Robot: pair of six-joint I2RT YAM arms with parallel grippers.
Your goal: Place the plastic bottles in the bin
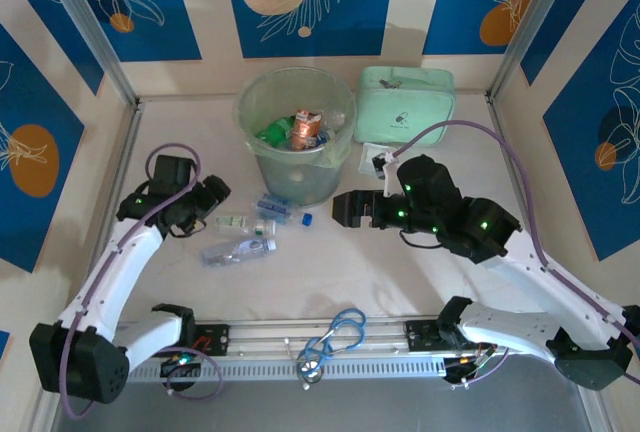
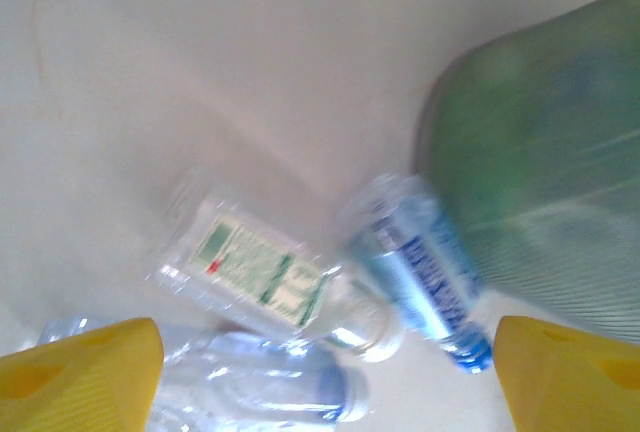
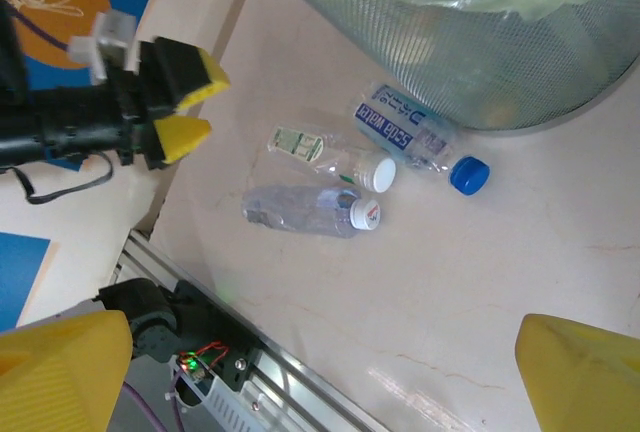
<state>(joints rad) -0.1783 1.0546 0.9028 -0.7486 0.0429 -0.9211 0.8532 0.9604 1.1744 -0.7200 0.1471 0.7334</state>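
Bin (image 1: 300, 180) stands far centre with several bottles in the bin (image 1: 300, 130), so most of the job looks done. Right gripper (image 1: 340, 210) is wide and empty, near the bin's right. Left gripper (image 3: 192, 102) is wide and empty, near the leftovers. Three are left on the table: crushed clear bottle (image 3: 300, 212), blue-label bottle (image 3: 405, 137) just beside the bin base, and green-label bottle (image 3: 320, 152).

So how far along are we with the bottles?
Done: several bottles lie in the bin. In hand: nothing; the left gripper hangs open near the loose ones, and the right gripper is open and empty. Left on the table: blue-labelled bottle at the bin's base, green-labelled bottle, clear crushed bottle.
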